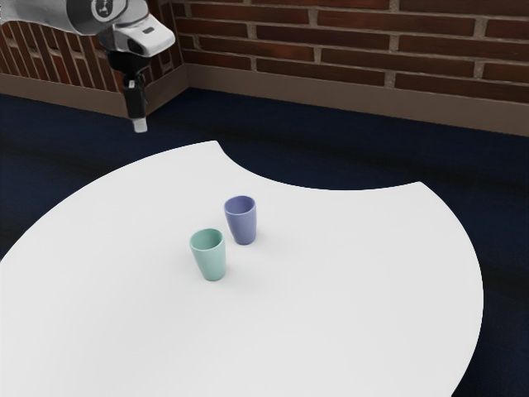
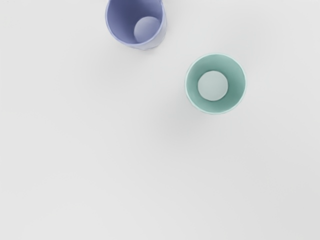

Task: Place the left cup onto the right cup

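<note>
Mint-green cup (image 1: 207,254) and violet-blue cup (image 1: 240,219), both unpatterned, on plain white table (image 1: 355,298); red-brown brick wall (image 1: 372,41).

The arm (image 1: 97,13) reaches in from the exterior view's upper left, its tool (image 1: 140,124) held high, pointing downward.

Grey-and-white Franka arm (image 1: 99,12)
Rounded glossy shells in light grey and white; a dark ring marks a joint cap; the white end housing (image 1: 147,37) carries a small dark slot.

wall (image 1: 372,50): red brick | floor (image 1: 347,157): dark blue, perhaps carpet | table (image 1: 331,331): white, rounded, notched far edge
</note>
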You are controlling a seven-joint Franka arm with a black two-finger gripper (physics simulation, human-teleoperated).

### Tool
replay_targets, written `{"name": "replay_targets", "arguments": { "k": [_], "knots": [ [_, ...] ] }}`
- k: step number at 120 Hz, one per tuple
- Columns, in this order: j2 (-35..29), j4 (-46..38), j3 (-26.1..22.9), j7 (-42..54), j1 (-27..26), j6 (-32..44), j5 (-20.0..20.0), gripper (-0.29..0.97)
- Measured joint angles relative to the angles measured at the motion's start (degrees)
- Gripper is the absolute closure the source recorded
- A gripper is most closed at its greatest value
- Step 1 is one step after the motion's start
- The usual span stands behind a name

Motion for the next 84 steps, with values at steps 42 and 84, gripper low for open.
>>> {"name": "replay_targets", "arguments": {
  "k": [42, 84],
  "knots": [
    [4.5, -1.6, 0.1, 2.7, -0.2, 7.1, -2.4, 0.0],
    [11.3, -0.9, -0.2, 3.5, -0.5, 14.1, -4.8, 0.0]
  ]
}}
